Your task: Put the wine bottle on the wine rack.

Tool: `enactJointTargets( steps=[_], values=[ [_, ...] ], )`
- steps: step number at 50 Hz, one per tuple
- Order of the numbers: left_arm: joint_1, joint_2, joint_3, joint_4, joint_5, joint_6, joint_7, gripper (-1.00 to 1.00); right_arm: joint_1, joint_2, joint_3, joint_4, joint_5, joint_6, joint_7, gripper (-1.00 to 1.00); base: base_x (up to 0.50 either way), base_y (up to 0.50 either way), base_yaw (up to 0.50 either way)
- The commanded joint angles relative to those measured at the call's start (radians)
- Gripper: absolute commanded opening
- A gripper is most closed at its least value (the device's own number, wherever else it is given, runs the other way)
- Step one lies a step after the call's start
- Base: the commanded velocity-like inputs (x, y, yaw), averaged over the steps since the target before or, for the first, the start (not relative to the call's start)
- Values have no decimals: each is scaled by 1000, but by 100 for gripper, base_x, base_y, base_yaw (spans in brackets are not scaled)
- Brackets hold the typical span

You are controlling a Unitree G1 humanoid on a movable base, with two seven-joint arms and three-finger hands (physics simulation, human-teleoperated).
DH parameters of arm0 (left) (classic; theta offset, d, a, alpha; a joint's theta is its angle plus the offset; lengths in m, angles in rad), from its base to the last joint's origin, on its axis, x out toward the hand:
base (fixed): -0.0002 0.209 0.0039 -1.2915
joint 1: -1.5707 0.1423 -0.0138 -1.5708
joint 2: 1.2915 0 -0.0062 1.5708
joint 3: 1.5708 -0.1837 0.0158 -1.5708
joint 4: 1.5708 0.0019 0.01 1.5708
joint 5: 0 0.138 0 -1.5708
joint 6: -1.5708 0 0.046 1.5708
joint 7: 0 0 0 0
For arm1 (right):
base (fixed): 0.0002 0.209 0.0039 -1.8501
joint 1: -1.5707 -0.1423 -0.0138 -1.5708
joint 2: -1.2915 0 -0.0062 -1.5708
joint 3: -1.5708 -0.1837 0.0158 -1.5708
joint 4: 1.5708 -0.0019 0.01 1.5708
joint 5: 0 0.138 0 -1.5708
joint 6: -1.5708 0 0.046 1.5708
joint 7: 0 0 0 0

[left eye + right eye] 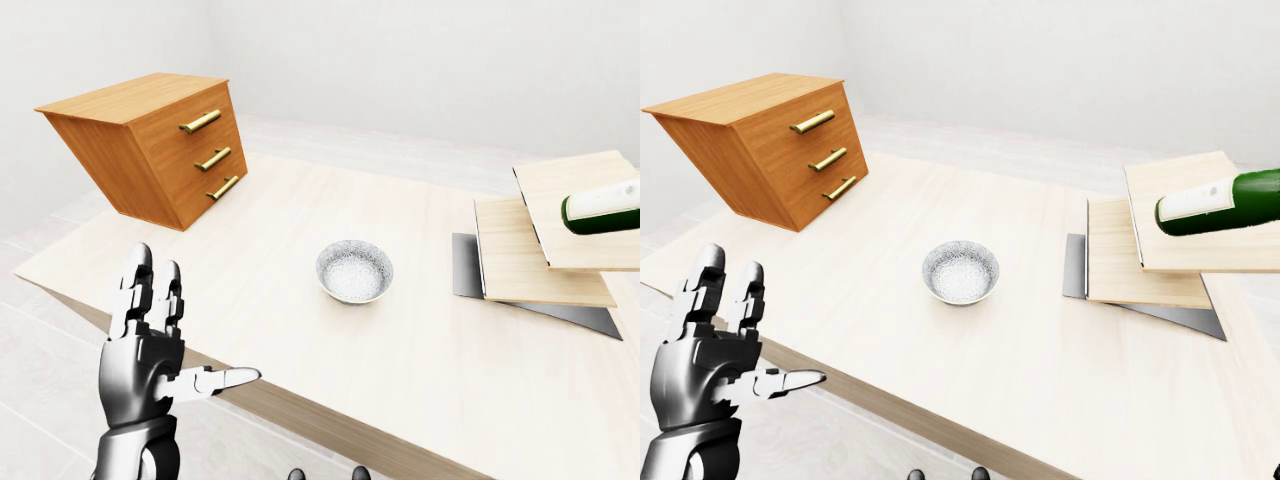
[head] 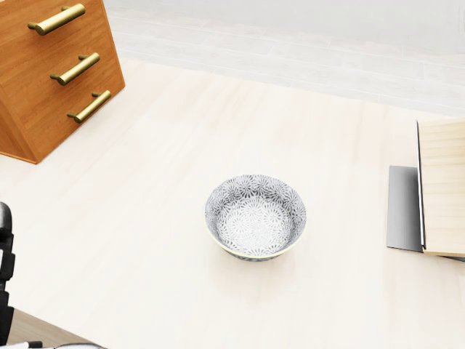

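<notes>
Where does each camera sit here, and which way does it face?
Left-eye view: on the head, looking down across the table; shows the open left hand, bowl, dresser, rack and bottle.
Right-eye view: beside it, nearly the same picture, bottle fuller at the right edge.
Head view: on the head, pitched steeper, centred on the bowl; only a dark sliver of the left hand at the left edge.
All three share bowl, dresser and rack.
</notes>
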Motion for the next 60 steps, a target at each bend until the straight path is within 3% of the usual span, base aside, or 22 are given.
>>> enactJointTargets(
  steps=[1, 13, 20, 24, 33, 50, 54, 58, 60],
  values=[
    [3, 2, -2, 4, -1, 0, 2, 100, -16, 18, -12, 19, -15, 0, 8, -100, 0, 0, 0],
    [3, 3, -5, 12, 0, 0, 1, 100, -30, 38, -11, 8, -25, 0, 2, -100, 0, 0, 0],
    [-5, 7, 3, 36, -4, -14, -3, 100, -51, 59, 2, 20, -33, 0, 8, -100, 0, 0, 0],
    [3, 5, -2, 9, -5, 0, 3, 100, -70, 73, 17, 34, -46, 0, 12, -100, 0, 0, 0],
    [20, -1, -21, -64, 5, 0, 19, 100, -112, 88, 37, 85, -73, 0, 19, -100, 0, 0, 0],
    [-8, 6, 5, 22, -6, 0, -1, 100, -211, 68, 68, 262, -145, 0, -17, -100, 0, 0, 0],
    [-14, 8, 9, 44, -7, -14, -6, 100, -226, 63, 78, 308, -164, 0, -11, -100, 0, 0, 0],
    [-1, 4, -1, 19, -3, -1, -1, 100, -237, 59, 85, 354, -186, 0, -14, -100, 0, 0, 0],
    [-2, 4, 0, 27, -2, -7, -2, 100, -241, 57, 84, 369, -193, 0, -20, -100, 0, 0, 0]
  ],
)
